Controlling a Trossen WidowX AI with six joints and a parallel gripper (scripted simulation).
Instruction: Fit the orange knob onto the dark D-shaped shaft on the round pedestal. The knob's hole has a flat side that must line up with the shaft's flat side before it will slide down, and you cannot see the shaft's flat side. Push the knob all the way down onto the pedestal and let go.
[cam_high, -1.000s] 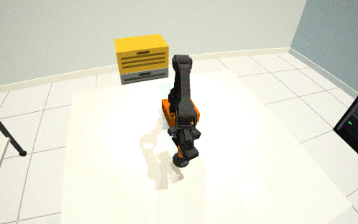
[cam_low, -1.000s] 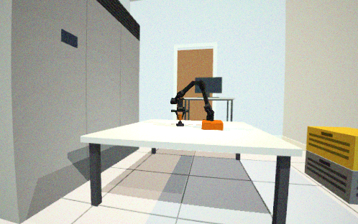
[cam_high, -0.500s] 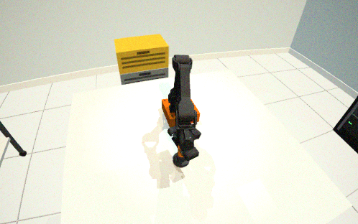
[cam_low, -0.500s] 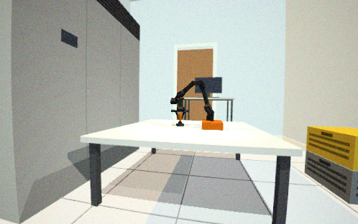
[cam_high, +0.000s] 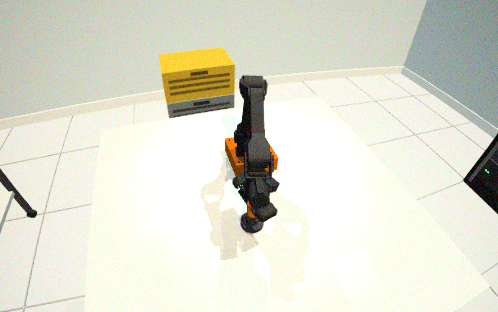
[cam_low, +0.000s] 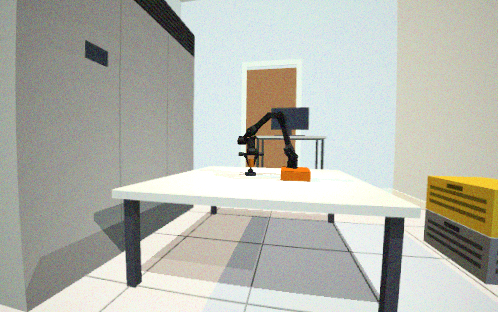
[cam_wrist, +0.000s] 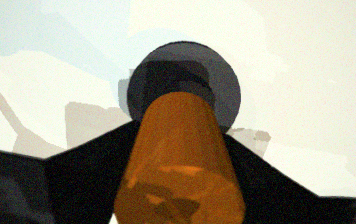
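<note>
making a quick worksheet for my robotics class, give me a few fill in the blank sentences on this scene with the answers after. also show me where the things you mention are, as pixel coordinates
1. The gripper (cam_high: 255, 202) (cam_low: 251, 154) (cam_wrist: 179, 135) is closed on the ____ knob (cam_high: 250, 209) (cam_low: 251, 161) (cam_wrist: 177, 135).
2. The pedestal (cam_high: 246, 227) (cam_low: 250, 174) (cam_wrist: 227, 90) has a ____ outline in the wrist view.
3. The cabinet (cam_high: 197, 62) (cam_low: 462, 192) standing on the floor has a ____ upper part above its gray lower part.
4. The exterior view shows a closed brown ____ in the far wall.

Missing words: orange; round; yellow; door

The jaws (cam_high: 251, 204) (cam_low: 251, 156) point downward, clamped shut on something.
</note>
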